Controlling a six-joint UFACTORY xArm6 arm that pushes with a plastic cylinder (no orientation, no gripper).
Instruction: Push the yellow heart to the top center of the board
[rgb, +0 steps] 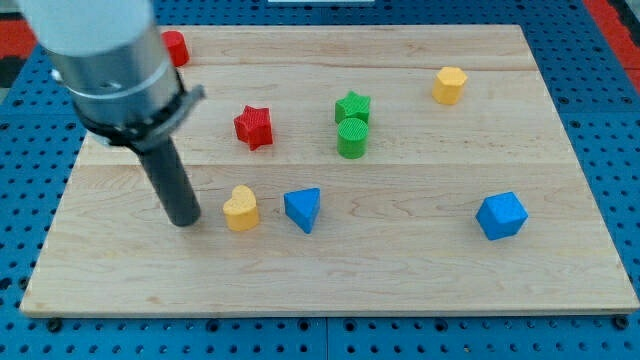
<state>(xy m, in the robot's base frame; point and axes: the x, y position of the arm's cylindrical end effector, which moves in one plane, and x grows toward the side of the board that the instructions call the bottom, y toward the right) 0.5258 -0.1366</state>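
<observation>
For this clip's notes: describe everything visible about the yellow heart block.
The yellow heart is a small, chunky block with a matte, plastic-like look, orange-yellow on its sides and lighter on top. It lies flat with its heart face up, in the lower left part of the wooden board. My tip stands just to its left, close, though contact cannot be confirmed. The blue triangular block sits just to its right, with a narrow gap. Nothing rests on the heart.
</observation>
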